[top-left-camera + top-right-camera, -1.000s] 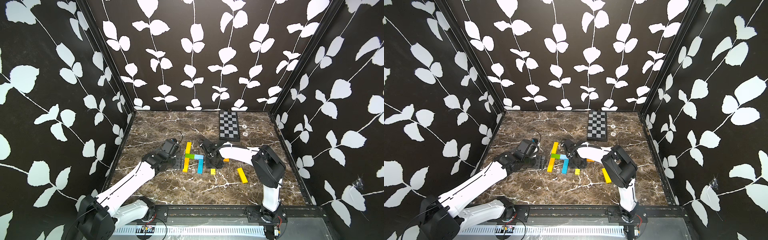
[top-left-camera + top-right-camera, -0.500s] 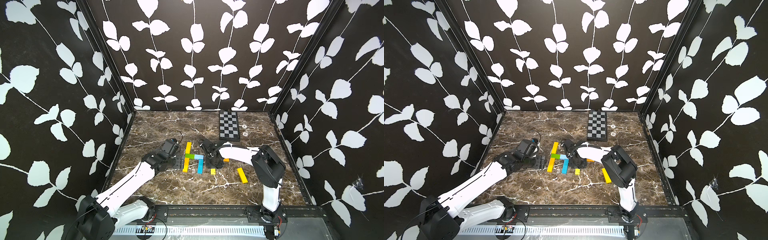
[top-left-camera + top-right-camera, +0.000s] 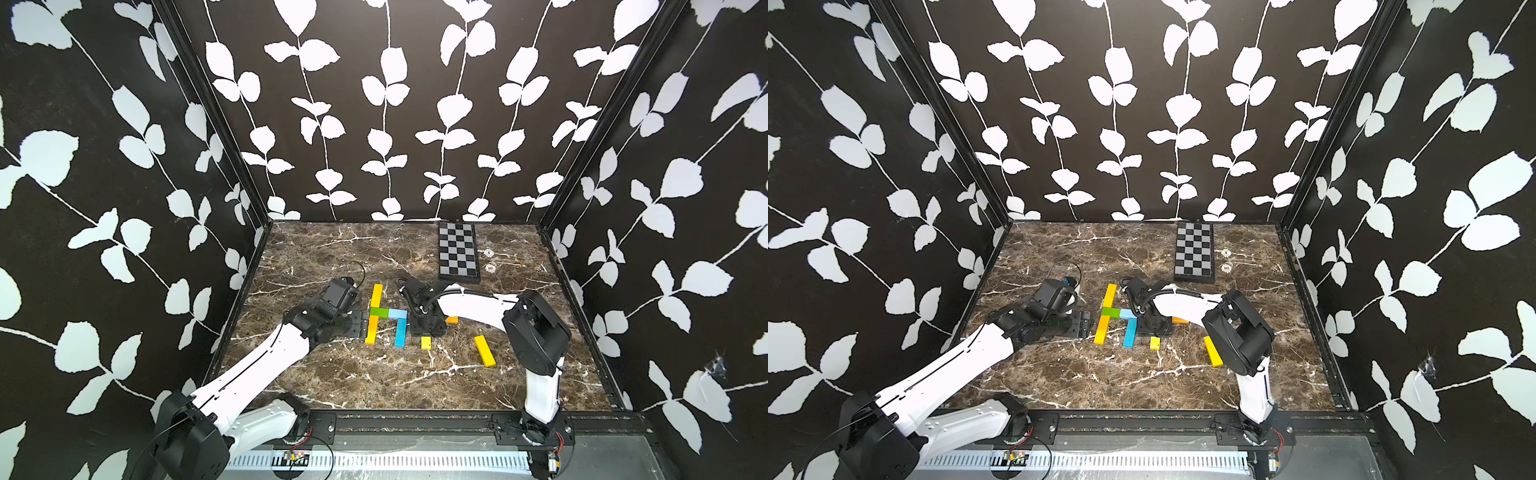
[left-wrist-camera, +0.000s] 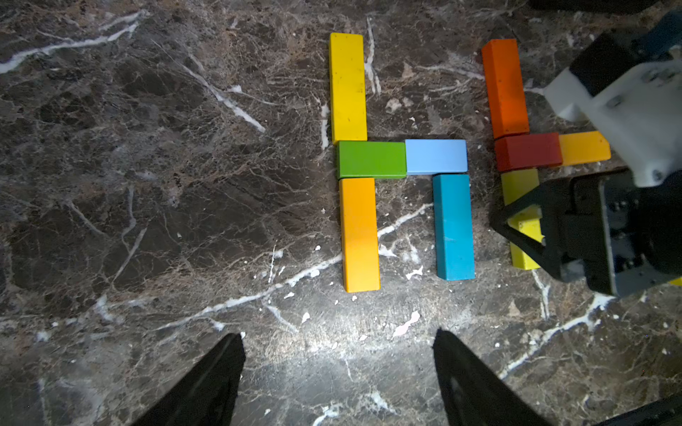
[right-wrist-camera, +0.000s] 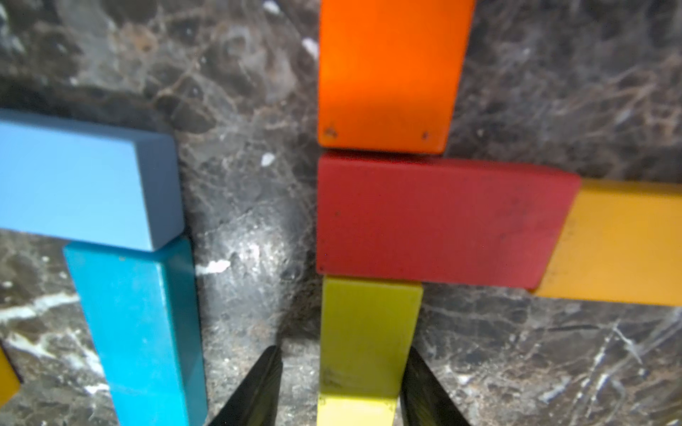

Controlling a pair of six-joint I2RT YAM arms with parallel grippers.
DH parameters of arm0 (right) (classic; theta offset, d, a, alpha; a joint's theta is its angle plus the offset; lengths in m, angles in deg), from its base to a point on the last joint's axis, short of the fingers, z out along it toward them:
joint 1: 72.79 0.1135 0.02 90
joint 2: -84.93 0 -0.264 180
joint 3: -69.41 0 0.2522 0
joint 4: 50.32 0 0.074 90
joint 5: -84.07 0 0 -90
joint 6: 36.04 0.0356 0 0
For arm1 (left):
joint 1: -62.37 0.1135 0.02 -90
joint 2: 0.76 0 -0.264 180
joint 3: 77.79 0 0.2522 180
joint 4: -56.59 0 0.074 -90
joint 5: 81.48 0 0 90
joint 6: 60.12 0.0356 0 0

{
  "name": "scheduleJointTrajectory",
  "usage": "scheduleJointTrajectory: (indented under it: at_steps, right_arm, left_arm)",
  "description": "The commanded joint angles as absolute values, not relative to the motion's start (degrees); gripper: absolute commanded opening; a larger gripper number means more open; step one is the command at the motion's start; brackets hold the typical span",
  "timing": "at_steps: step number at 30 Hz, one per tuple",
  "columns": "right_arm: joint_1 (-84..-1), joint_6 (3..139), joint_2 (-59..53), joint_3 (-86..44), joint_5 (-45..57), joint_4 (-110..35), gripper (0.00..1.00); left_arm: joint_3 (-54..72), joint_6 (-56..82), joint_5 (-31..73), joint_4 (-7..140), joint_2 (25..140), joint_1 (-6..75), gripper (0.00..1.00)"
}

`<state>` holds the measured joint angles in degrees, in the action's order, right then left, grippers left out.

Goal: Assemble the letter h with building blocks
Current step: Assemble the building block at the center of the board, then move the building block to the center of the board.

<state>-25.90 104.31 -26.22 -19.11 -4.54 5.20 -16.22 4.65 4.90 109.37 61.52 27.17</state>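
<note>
Lime block (image 5: 369, 332) between right gripper (image 5: 343, 350) fingers, end touching red block (image 5: 443, 221)

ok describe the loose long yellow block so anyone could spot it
From the checkered board at the back of the table, come forward past the right arm. A long yellow block lies there alone, slanted. Its neighbour, the lime block, is mostly hidden under the right gripper, while this one is a long bar touching nothing.
</note>
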Motion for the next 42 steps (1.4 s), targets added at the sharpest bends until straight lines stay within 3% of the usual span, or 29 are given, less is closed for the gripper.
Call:
scheduleJointTrajectory:
  at_steps: [1,4,8,13,18,22,31,40,42]
  right_arm:
    - [-25.86,104.75,-24.95,-19.05,-6.91,7.35,0.56]
    - [-25.86,103.2,-20.01,-20.97,-9.2,8.6,0.66]
    - [-25.99,100.29,-10.81,-20.01,-12.87,12.29,0.73]
    - [-31.4,98.35,3.62,-6.81,-13.11,15.13,0.89]
    - [-43.68,94.33,13.57,9.59,-2.85,11.23,0.9]
    - [-49.29,91.16,14.97,15.67,1.11,7.94,0.89]
    - [-51.12,87.01,7.15,16.54,1.95,2.87,0.76]
    - [-45.39,87.91,5.31,16.93,4.3,-1.19,0.25]
    - [-42.38,90.29,4.78,16.42,3.61,-1.25,0.24]
  left_arm:
    - [-16.24,5.35,5.43,109.74,60.16,27.52,0.83]
    - [-15.57,5.22,5.59,110.17,59.8,27.48,0.83]
    - [-13.67,4.86,4.91,111.84,59.35,27.48,0.83]
    - [-11.77,4.4,4.51,112.71,57.98,27.48,0.84]
    - [-10.87,3.63,5.83,112.42,58.11,27.5,0.84]
    - [-10.81,3.01,6.57,111.63,59.02,27.48,0.84]
    - [-11.34,1.61,7.56,110.24,60.86,27.48,0.83]
    - [-11.71,0.88,7.73,108.69,62.61,27.52,0.83]
    - [-11.81,0.7,7.81,108.4,62.86,27.48,0.82]
